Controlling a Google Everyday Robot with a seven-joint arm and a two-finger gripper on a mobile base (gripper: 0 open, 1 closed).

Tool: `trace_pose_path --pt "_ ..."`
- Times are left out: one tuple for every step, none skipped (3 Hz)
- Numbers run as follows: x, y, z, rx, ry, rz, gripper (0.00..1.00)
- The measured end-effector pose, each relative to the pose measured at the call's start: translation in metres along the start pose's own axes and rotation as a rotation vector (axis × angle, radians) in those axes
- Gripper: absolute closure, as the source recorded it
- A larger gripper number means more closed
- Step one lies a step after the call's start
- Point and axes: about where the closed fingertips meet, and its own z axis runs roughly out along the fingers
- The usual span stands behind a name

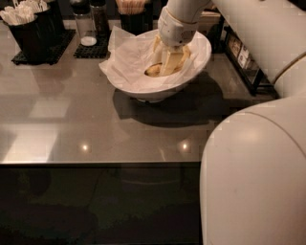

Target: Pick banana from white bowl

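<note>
The white bowl [143, 88] stands on the grey table, at the back centre, lined with crumpled white paper [126, 60]. The banana [153, 71] lies inside it; only a small yellow-brown part shows beside the gripper. My gripper [170, 61] reaches straight down from above into the middle of the bowl, right at the banana. Its white wrist [176, 27] hangs just above the bowl's rim. The rest of the banana is hidden behind the gripper.
Black cups of utensils [29, 29] stand at the back left on a black mat. Two shakers [87, 25] and another black cup [131, 13] stand behind the bowl. A dark rack [245, 58] is at the right. My arm's large white link [256, 177] fills the near right.
</note>
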Motion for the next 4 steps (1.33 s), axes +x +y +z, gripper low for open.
trace_pose_path --pt "-0.008 0.0 -0.028 0.061 0.063 -0.027 1.0" --pt "-0.015 0.004 -0.055 0.133 0.087 -0.038 1.0" --pt "-0.02 0.015 -0.086 0.231 0.046 -0.044 1.0" --pt "-0.02 0.039 -0.125 0.359 -0.016 -0.006 1.0"
